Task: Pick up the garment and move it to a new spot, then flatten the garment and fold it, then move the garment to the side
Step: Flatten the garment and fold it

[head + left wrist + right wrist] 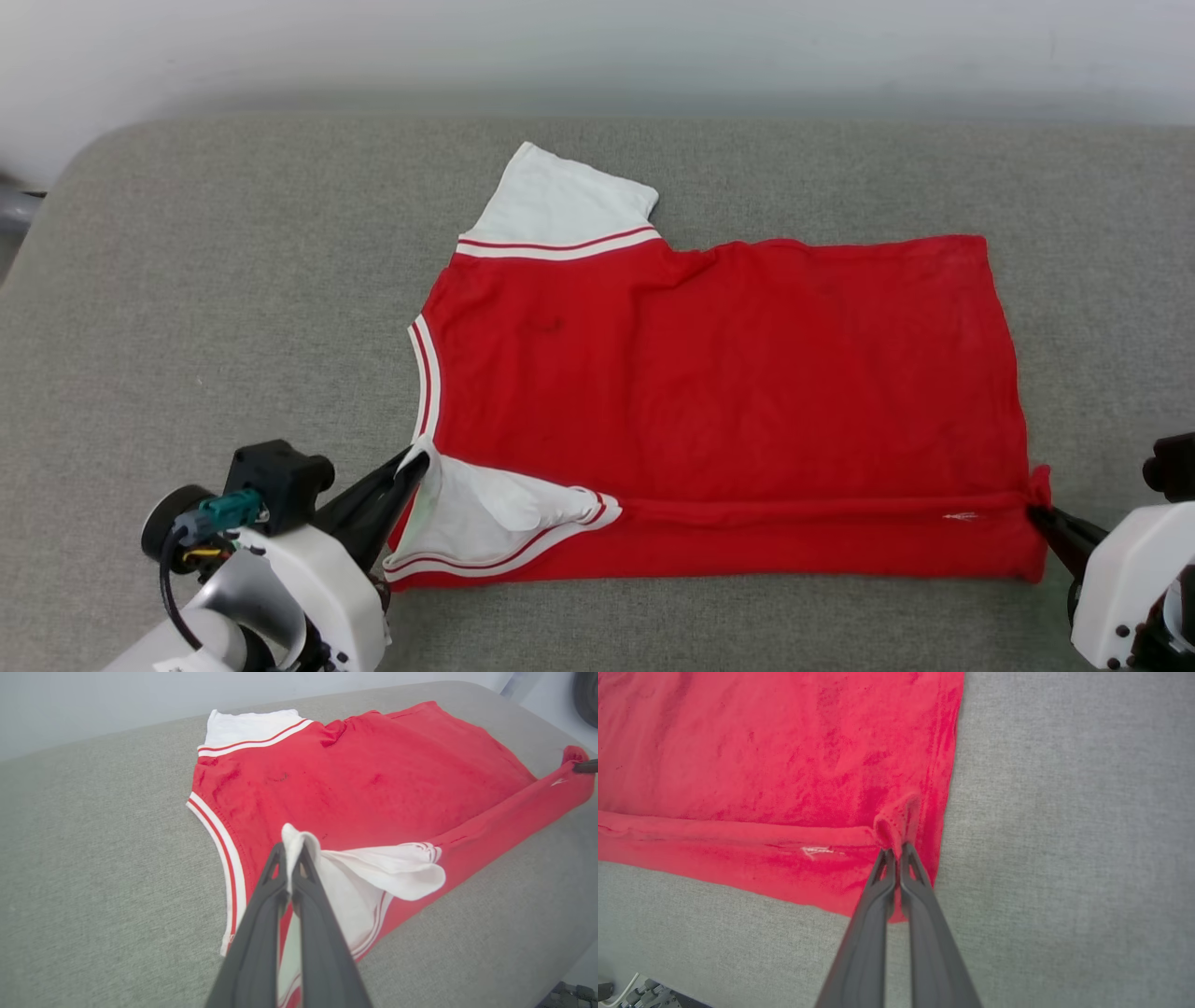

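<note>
garment [728, 373] spread on grey cushion [233, 308]; near white sleeve pinched by left gripper [292, 851], hem corner clamped by right gripper [896, 849].

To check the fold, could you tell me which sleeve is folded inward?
The near sleeve, pinched in the left pincer; the far sleeve lies spread flat.

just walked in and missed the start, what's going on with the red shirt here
A two-armed robot is partway through folding a red jersey T-shirt on a grey padded surface. Its left gripper is shut on the white near sleeve, and its right gripper is shut on the near hem corner. Between them the near edge is turned over onto the body in a narrow band. The far sleeve lies flat.
</note>
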### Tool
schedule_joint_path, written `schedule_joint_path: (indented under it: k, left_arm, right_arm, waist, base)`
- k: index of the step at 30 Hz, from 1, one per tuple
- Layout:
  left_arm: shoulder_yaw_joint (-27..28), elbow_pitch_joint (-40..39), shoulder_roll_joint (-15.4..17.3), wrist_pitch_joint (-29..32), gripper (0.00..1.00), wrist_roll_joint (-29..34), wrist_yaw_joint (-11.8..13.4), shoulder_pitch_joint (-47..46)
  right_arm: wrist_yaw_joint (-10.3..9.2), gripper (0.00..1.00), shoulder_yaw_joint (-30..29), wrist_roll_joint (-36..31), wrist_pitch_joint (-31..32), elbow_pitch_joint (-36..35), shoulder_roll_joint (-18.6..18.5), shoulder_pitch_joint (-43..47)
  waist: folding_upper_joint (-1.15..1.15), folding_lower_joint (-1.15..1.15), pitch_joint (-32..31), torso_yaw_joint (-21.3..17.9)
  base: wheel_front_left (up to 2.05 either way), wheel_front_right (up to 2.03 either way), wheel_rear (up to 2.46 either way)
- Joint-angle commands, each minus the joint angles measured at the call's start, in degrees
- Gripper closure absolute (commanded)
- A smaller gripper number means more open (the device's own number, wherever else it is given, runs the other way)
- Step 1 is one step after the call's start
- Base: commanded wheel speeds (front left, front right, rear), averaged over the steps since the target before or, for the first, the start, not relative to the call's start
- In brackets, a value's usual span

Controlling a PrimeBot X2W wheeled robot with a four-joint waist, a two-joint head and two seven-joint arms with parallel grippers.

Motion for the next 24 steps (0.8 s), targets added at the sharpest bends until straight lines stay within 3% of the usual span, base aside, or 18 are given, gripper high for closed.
schedule_joint_path:
  k: [1,18,19,20,21,24]
  left_arm:
    - [-0.11,0.83,-0.44,0.28,1.00,0.43,-0.33,-1.27]
    - [-2.77,14.57,-5.58,2.52,1.00,1.74,-2.80,-9.34]
    - [-3.17,15.24,-5.63,2.98,1.00,1.82,-2.93,-9.58]
    - [-3.39,15.89,-5.75,3.16,0.55,2.30,-2.93,-10.03]
    - [-3.61,16.47,-6.07,3.11,0.00,2.54,-2.94,-10.31]
    - [-4.08,18.16,-6.88,2.42,0.00,3.20,-2.58,-10.39]
  right_arm:
    - [-0.07,1.00,0.32,-0.74,0.27,0.66,-0.27,-1.36]
    - [-0.07,1.00,2.73,-3.95,-0.66,8.41,0.04,-8.12]
    - [-0.07,0.87,2.98,-4.30,-0.94,8.76,-0.19,-8.41]
    - [-0.07,0.00,3.16,-4.53,-1.43,9.19,-0.38,-8.79]
    - [-0.07,0.00,3.32,-4.69,-1.83,9.68,-0.41,-9.09]
    - [-0.06,0.00,4.34,-4.77,-3.32,10.63,-0.96,-9.45]
  waist:
    - [0.00,-0.01,0.89,0.12]
    - [0.00,-0.01,4.39,0.06]
    - [0.00,-0.01,4.42,0.02]
    - [0.00,-0.01,4.42,0.00]
    - [0.00,-0.01,4.36,0.00]
    - [0.00,-0.01,3.71,0.07]
  base:
    - [0.00,0.00,0.00]
    - [0.00,0.00,0.00]
    - [0.00,0.00,0.00]
    - [0.00,0.00,0.00]
    - [0.00,0.00,0.00]
    - [0.00,0.00,0.00]
